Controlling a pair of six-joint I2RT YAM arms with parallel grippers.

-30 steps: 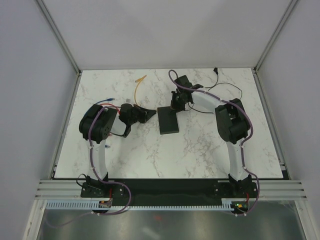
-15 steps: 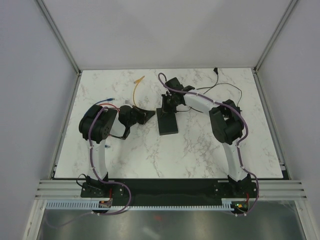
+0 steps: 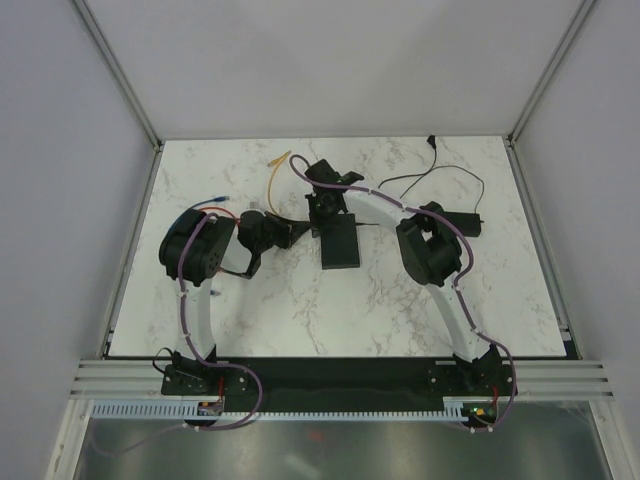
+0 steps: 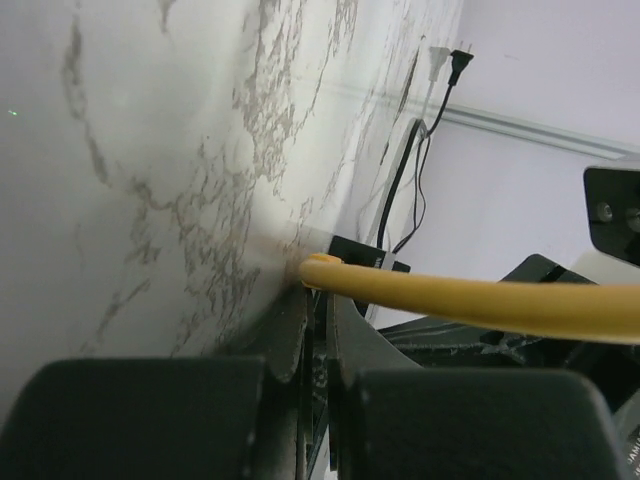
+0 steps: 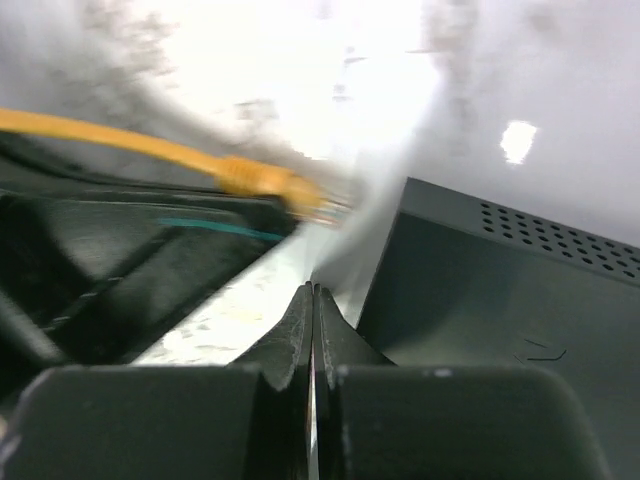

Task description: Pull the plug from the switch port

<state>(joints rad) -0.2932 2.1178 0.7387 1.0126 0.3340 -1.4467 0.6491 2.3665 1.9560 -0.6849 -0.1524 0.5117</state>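
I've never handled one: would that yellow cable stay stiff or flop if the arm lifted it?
Probably floppy: the yellow cable bends in a loose curve over the table. Likely light too, being thin beside the black switch box. Its plug end looks rigid, so that tip should hold its shape.

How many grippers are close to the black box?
2: the left gripper just left of the box, the right gripper at its far left corner. None seems hidden.
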